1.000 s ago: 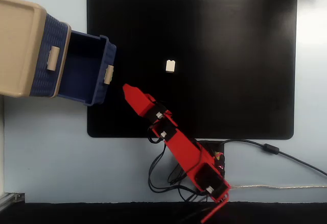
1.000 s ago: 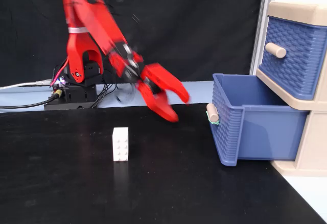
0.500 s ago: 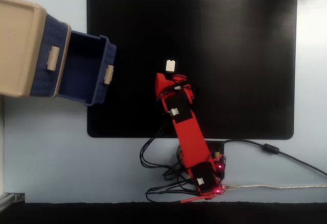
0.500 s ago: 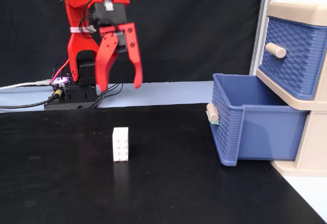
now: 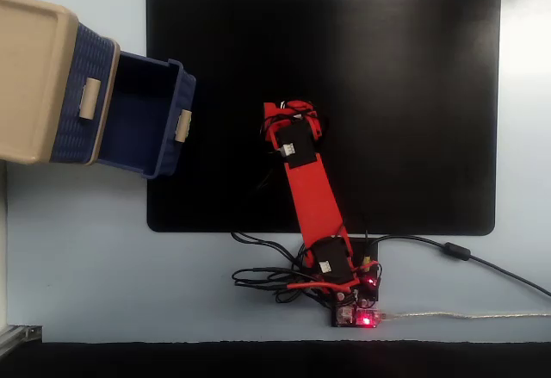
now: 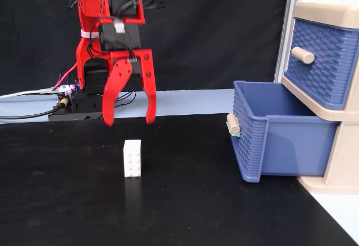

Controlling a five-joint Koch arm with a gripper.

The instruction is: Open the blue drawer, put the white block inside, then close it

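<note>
Lowered and moved forward since half a second ago, the claw (image 6: 128, 121) now hangs spread apart directly above the white block (image 6: 132, 158) standing on the black mat (image 6: 185, 212). No writing is readable. Right of the claw, the blue drawer (image 6: 275, 134) stands pulled open.

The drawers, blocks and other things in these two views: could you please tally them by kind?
Navy drawers: 2, the open lower one and the shut upper one
White blocks: 1
Beige cabinets: 1
Red arms: 1, hand open
Black mats: 1
Total: 6
</note>
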